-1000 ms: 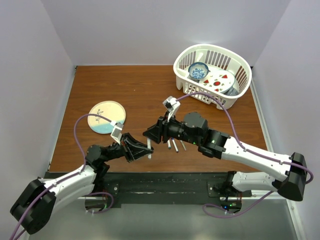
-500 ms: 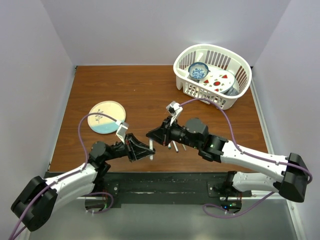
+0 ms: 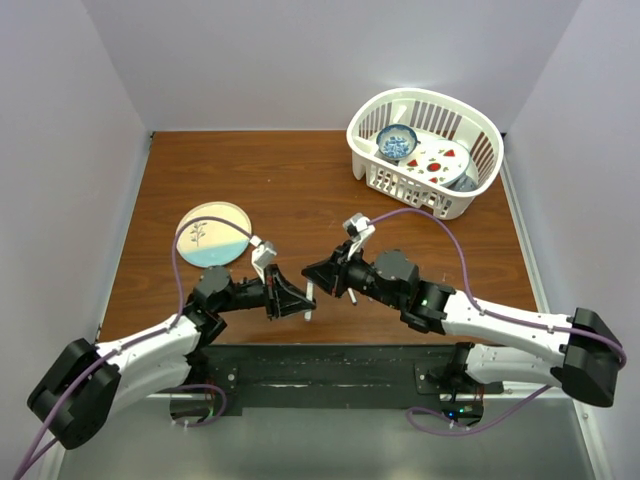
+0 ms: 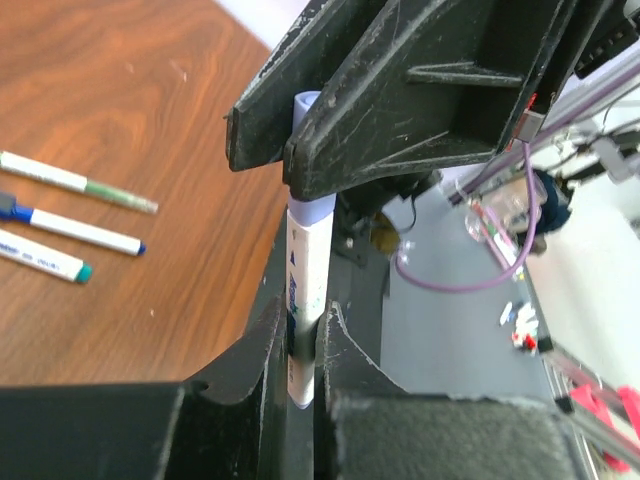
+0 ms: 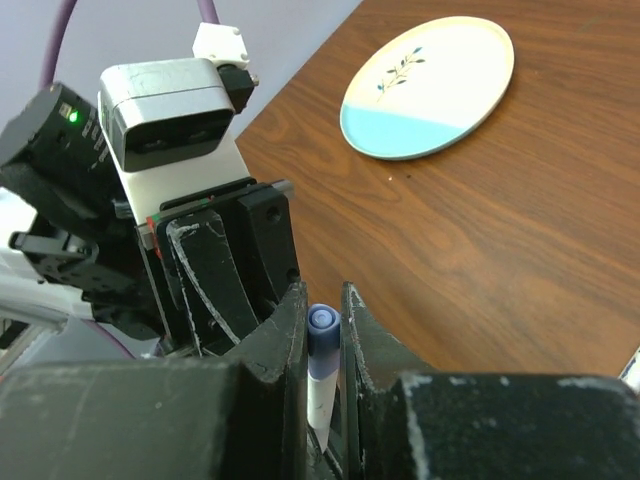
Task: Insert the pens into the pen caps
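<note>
A white pen (image 4: 303, 300) stands upright between the jaws of my left gripper (image 4: 300, 318), which is shut on its lower barrel. A lavender pen cap (image 5: 322, 338) sits on the pen's top end, and my right gripper (image 5: 323, 300) is shut on that cap from the side. In the top view the two grippers meet near the table's front edge, left gripper (image 3: 293, 298) below, right gripper (image 3: 318, 274) above, with the pen (image 3: 309, 300) between them. Three more pens (image 4: 72, 229) lie side by side on the wood, one green-tipped, one blue-tipped, one teal-tipped.
A round cream and light-blue plate (image 3: 213, 235) lies on the left of the table. A white basket (image 3: 420, 96) holding dishes stands at the back right. The table's black front edge (image 3: 330, 355) runs just in front of the grippers.
The right gripper has closed on the lavender cap. Both grippers have shifted a little to the right, and the left arm has stretched further out.
</note>
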Controlling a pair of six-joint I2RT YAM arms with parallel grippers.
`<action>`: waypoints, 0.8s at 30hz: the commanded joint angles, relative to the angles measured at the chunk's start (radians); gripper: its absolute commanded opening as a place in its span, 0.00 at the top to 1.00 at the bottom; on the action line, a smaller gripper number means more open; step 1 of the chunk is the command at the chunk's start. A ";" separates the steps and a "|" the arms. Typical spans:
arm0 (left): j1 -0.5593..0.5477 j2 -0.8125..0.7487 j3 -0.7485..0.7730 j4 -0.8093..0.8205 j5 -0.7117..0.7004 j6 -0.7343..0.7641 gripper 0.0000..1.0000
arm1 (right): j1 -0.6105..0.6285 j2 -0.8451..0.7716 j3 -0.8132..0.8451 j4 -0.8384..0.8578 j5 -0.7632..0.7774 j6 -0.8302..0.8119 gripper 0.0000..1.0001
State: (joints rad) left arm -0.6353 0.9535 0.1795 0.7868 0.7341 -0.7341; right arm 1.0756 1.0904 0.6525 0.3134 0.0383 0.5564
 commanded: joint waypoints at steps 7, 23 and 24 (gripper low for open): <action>0.161 0.025 0.120 0.279 -0.087 -0.060 1.00 | 0.161 0.057 -0.191 0.029 -0.235 0.108 1.00; 0.197 -0.015 0.258 0.002 -0.141 0.048 1.00 | 0.346 0.149 -0.174 -0.078 -0.123 0.116 1.00; 0.197 -0.019 0.261 -0.003 -0.140 0.064 1.00 | 0.371 0.147 -0.172 -0.086 -0.118 0.112 1.00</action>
State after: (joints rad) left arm -0.5240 0.9653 0.2310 0.5777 0.9771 -0.6933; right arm 1.2366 1.1778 0.5396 0.5636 0.2790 0.6109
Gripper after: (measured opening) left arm 0.119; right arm 0.128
